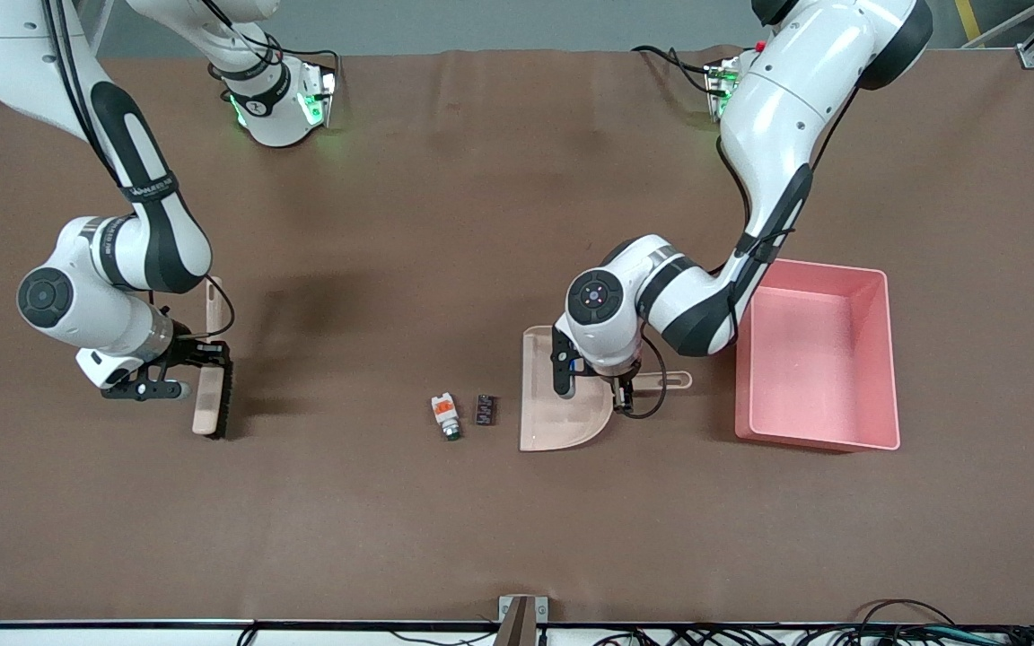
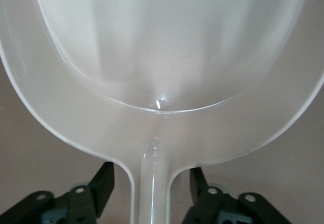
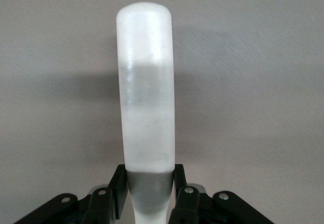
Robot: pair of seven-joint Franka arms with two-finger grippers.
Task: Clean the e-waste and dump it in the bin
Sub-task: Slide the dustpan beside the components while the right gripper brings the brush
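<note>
On the brown surface (image 1: 499, 179) the e-waste lies as two small parts side by side: a white-and-orange component (image 1: 445, 415) with a metallic end, and just beside it, toward the left arm's end, a dark rectangular chip (image 1: 484, 409), the two apart. At about 3 o'clock from the chip, near it with bare cloth between, sits the beige dustpan (image 1: 562, 395), its straight open lip facing the parts and its thin handle (image 1: 665, 380) pointing toward the pink bin (image 1: 818, 354). The bin stands past the handle's tip, at the left arm's end of the surface. The left tool (image 1: 593, 388) is low over the dustpan where pan and handle join; in the left wrist view its black fingers (image 2: 104, 181) stand released on either side of the handle neck (image 2: 152, 183), with a gap showing on both sides. Well apart, at 9 o'clock from the parts, the right tool (image 1: 203, 357) is clenched on the pale brush (image 1: 209, 377), whose dark bristles face the e-waste; the right wrist view shows the fingers (image 3: 120, 186) pressed against the brush's handle (image 3: 147, 97). Open cloth lies between brush and parts. Both arm bases stand at 12 o'clock with green lights, and cables run along the edge at 6 o'clock.
</note>
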